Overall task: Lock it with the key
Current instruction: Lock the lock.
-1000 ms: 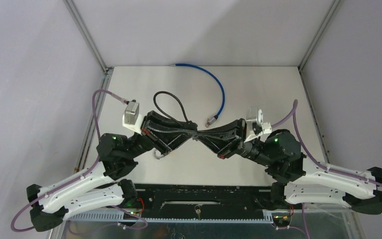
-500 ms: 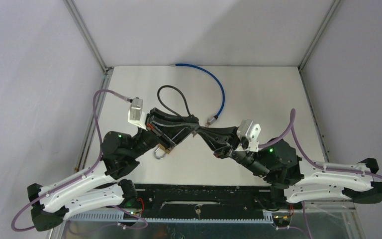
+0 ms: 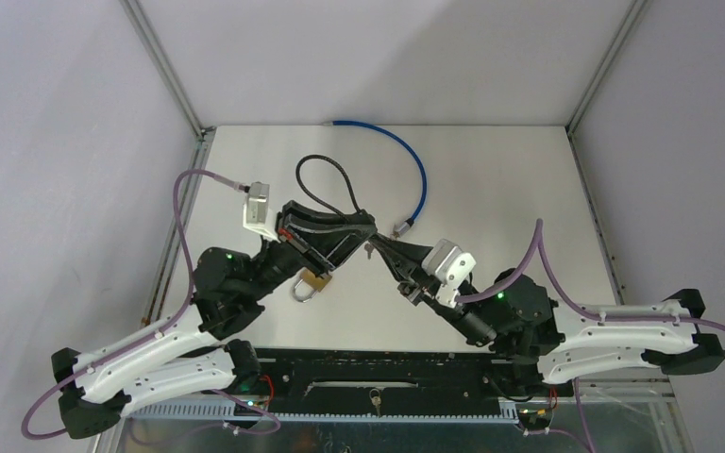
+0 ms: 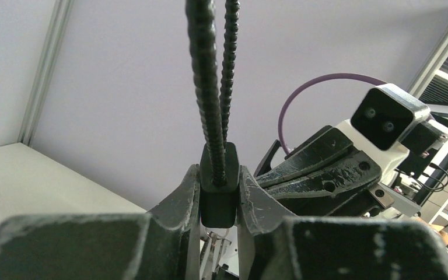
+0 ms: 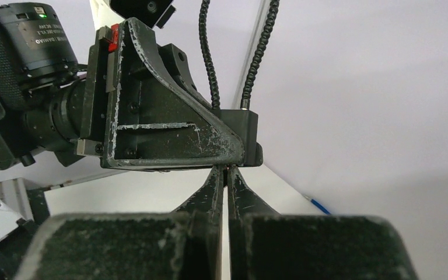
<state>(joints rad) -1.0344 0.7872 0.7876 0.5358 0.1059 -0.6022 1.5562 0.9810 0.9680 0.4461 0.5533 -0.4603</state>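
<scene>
My left gripper [image 3: 366, 226] [image 4: 219, 175] is shut on the black body of a cable lock [image 4: 218, 195], held above the table. Its black ribbed cable loop [image 3: 324, 179] [image 4: 210, 76] rises from the body. A small metal key [image 3: 368, 251] with a ring [image 4: 214, 233] sits under the lock body. My right gripper [image 3: 378, 245] [image 5: 227, 170] is shut with its tips pressed up under the lock body [image 5: 242, 131], pinching the key; only a sliver of the key shows between the tips.
A brass padlock [image 3: 313, 281] with a silver shackle lies under the left arm. A blue cable [image 3: 417, 170] curves across the far part of the table [image 3: 491, 179]. Grey walls stand on three sides.
The right arm has rolled its wrist, tips staying at the lock. The left gripper shifted slightly away, uncovering the brass padlock.
</scene>
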